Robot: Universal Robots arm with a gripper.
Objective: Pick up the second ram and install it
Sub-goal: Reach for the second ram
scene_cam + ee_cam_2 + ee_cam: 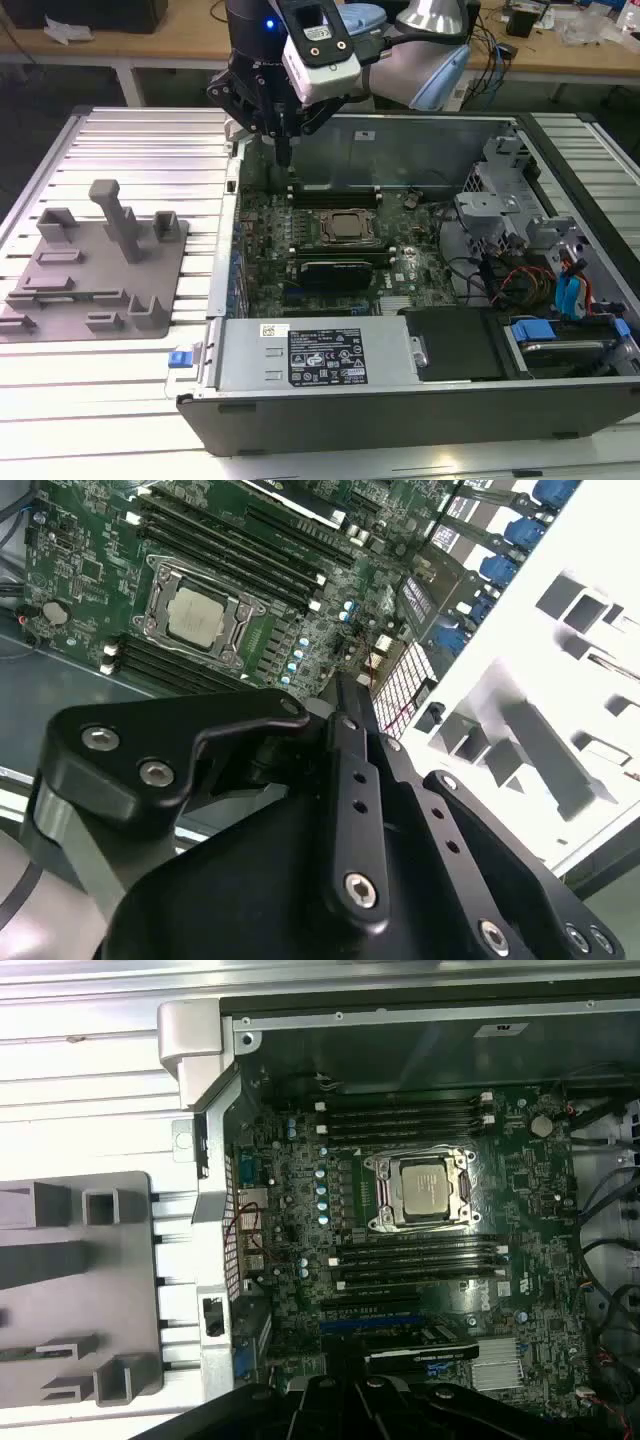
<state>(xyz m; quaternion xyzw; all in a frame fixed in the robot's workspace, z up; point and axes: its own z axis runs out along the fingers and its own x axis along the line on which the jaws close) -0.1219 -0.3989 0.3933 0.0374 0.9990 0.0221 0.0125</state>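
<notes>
A ribbed metal table (130,140) of long pale slats carries everything. On it lies an open computer case (400,420), a grey steel box with its side off. At twelve o'clock in the exterior view, the arm (420,60), with rounded pale-blue and silver joints, reaches in over the case's far wall. At nine o'clock from the case sits a matte grey moulded fixture (60,290) with blocky posts and narrow slots. Inside the case, a dark green motherboard (270,230) studded with small parts fills the floor, and a silver power supply box (250,355) with a printed label lies at six o'clock from it. A glossy black card (335,272) stands just at six o'clock from the processor (347,228), a square of silver metal in a steel frame. The black gripper (285,155), built of angular bolted links, hangs tip down at about eleven o'clock from the processor, over the board's far corner. Its fingers (350,780) are drawn together into one narrow point with nothing seen between them; whether the tip touches the board I cannot tell. Long dark memory slots (410,1123) with white end clips run on both sides of the processor, but I cannot tell whether any of them carries the second ram. A small blue clip (180,358) sits at the case's near corner, at about eight o'clock.
</notes>
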